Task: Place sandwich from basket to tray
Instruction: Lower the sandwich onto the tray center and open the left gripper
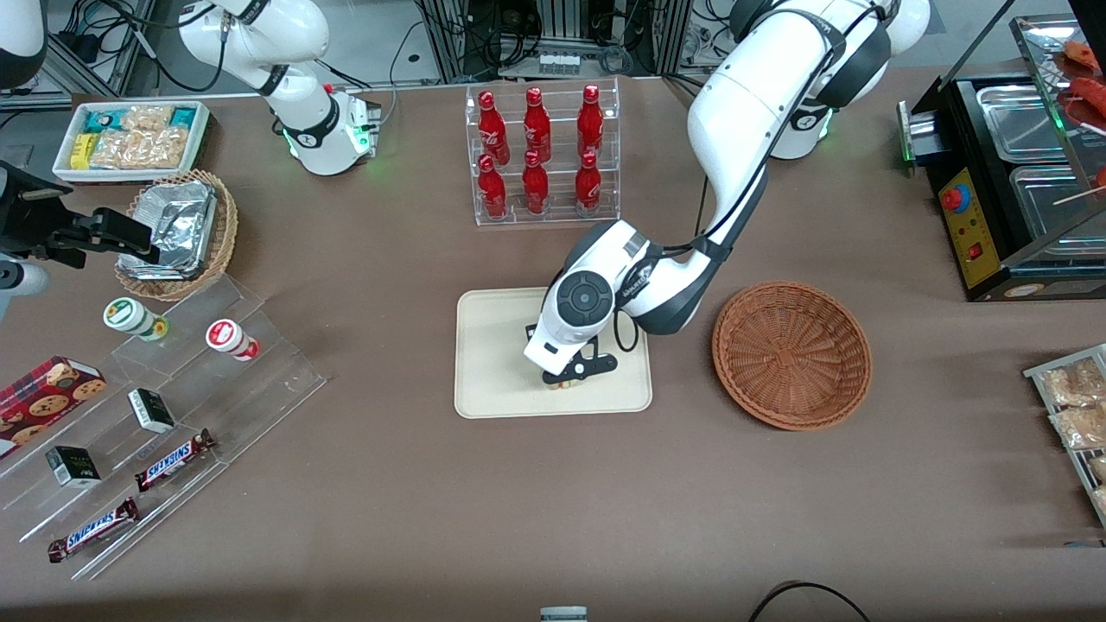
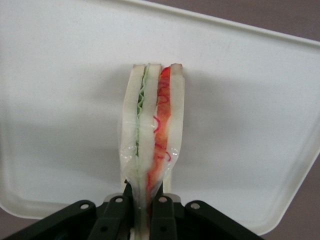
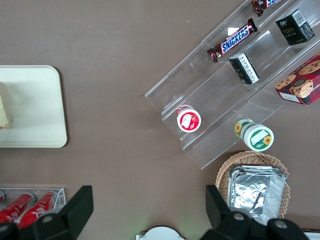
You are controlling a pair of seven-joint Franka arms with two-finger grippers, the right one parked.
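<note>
My left gripper hangs low over the cream-beige tray, shut on the sandwich. The black fingers squeeze the wrapped wedge at its narrow end, and its green and red filling layers point away over the tray. From the front, only a sliver of the sandwich shows under the gripper. I cannot tell whether it touches the tray surface. The reddish-brown basket sits beside the tray toward the working arm's end, with nothing in it. The right wrist view catches the tray and a sandwich edge.
A clear rack of red bottles stands farther from the front camera than the tray. Toward the parked arm's end are a tan basket of foil containers, a white snack bin and a stepped acrylic shelf. A food warmer flanks the working arm.
</note>
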